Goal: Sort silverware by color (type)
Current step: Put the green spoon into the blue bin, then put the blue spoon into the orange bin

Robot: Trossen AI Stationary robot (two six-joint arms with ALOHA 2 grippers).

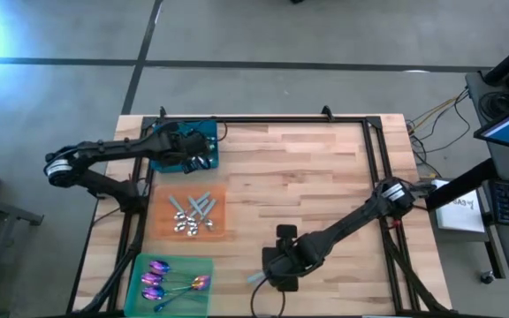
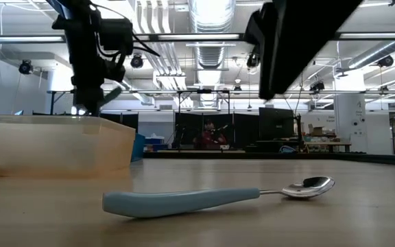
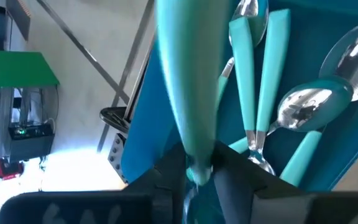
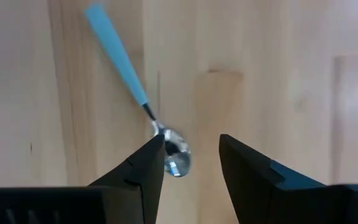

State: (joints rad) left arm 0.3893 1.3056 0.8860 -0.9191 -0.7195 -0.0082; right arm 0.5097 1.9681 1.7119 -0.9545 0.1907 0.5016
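Note:
My left gripper [image 1: 188, 150] hangs over the blue tray [image 1: 208, 132] at the table's far left and is shut on a teal-handled spoon [image 3: 185, 74]. Several more teal-handled spoons [image 3: 253, 93] lie in that tray. My right gripper [image 1: 279, 265] is open near the table's near edge, raised above a pale-blue-handled spoon [image 4: 142, 99] that lies flat on the wood [image 2: 184, 201]. Its silver head [image 4: 176, 158] shows between the fingertips [image 4: 191, 146]. Silver spoons [image 1: 194, 215] lie on the orange tray, and purple-pink spoons [image 1: 162, 281] on the green tray. My left gripper pinches the teal spoon between its two fingers [image 3: 229, 180] at the narrow end of the handle [image 3: 197, 158]. The fingers point down from above. The handle reaches out past the fingertips, lifted clear above the blue tray.
The orange tray [image 1: 162, 225] and the green tray [image 1: 203, 267] sit in a row toward the near edge below the blue one. A black frame rail [image 1: 374, 159] runs around the tabletop. Bare wood [image 1: 307, 177] spreads across the middle and right.

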